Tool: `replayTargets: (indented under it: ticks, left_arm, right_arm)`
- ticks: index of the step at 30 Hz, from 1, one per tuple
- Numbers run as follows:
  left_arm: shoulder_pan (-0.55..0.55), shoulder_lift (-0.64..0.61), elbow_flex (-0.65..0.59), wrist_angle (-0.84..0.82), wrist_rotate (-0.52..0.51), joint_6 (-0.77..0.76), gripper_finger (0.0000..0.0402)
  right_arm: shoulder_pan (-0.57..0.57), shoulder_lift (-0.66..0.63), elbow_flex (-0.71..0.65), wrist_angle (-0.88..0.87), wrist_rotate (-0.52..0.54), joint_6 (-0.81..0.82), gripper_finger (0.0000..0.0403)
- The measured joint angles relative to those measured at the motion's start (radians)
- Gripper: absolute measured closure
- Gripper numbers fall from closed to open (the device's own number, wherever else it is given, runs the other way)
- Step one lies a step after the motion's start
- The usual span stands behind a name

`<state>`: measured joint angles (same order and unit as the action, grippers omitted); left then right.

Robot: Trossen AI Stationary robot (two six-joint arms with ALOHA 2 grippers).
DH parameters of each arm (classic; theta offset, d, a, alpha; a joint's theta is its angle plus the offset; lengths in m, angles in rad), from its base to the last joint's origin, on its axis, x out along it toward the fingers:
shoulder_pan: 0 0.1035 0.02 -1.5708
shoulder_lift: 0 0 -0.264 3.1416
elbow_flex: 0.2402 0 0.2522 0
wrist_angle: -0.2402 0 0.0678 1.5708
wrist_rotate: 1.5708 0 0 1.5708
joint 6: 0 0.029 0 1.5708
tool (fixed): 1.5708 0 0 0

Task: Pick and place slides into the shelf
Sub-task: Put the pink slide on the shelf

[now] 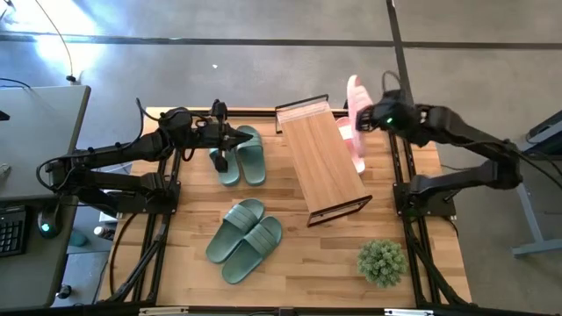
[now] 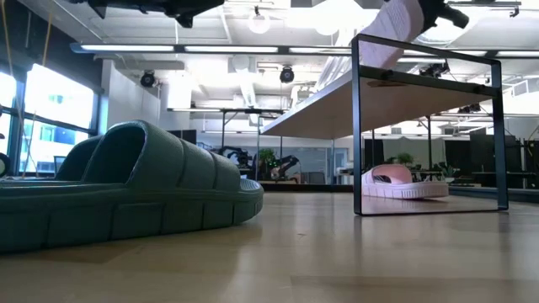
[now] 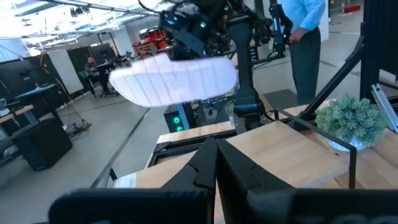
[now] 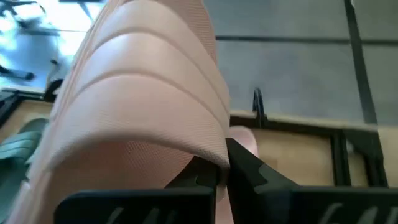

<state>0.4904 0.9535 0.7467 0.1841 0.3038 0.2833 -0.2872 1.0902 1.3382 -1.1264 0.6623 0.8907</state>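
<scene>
Only the right wrist view shows the grip up close: the right gripper (image 4: 221,171) is clamped on the strap of a pink slide (image 4: 143,106), which the high view places in the air at the far right corner of the shelf (image 1: 320,154), above the other pink slide (image 1: 353,145) lying on the table beside it. The left gripper (image 1: 235,139) is closed on nothing, its arm reaching over one green pair (image 1: 239,155) at the table's far side, while a second green pair (image 1: 243,239) lies nearer the front. In the low view both grippers are cut off at the top edge.
</scene>
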Motion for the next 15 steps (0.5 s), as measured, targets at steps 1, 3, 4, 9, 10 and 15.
replayTargets:
  ticks: [1, 3, 4, 9, 10, 15]
  left_arm:
    - [0.0, 0.0, 0.0, 0.0, 0.0, 0.004, 0.0401]
    - [0.0, 0.0, 0.0, -0.001, 0.0, 0.021, 0.0401]
    - [0.0, 0.0, 0.0, -0.001, 0.0, 0.027, 0.0401]
    - [0.0, 0.0, 0.0, -0.002, 0.0, 0.053, 0.0401]
    - [0.0, 0.0, 0.0, -0.002, 0.0, 0.053, 0.0401]
    - [0.0, 0.0, 0.0, -0.004, -0.001, 0.053, 0.0401]
  right_arm:
    - [0.026, 0.014, 0.003, -0.027, 0.004, 0.051, 0.0403]
    - [0.077, 0.046, 0.019, -0.072, 0.008, 0.151, 0.0403]
    - [0.101, 0.063, 0.03, -0.084, 0.01, 0.185, 0.0403]
    - [0.183, 0.176, 0.145, -0.207, -0.023, 0.277, 0.0403]
    - [0.192, 0.204, 0.178, -0.247, -0.037, 0.29, 0.0403]
    - [0.225, 0.364, 0.371, -0.455, -0.101, 0.342, 0.0403]
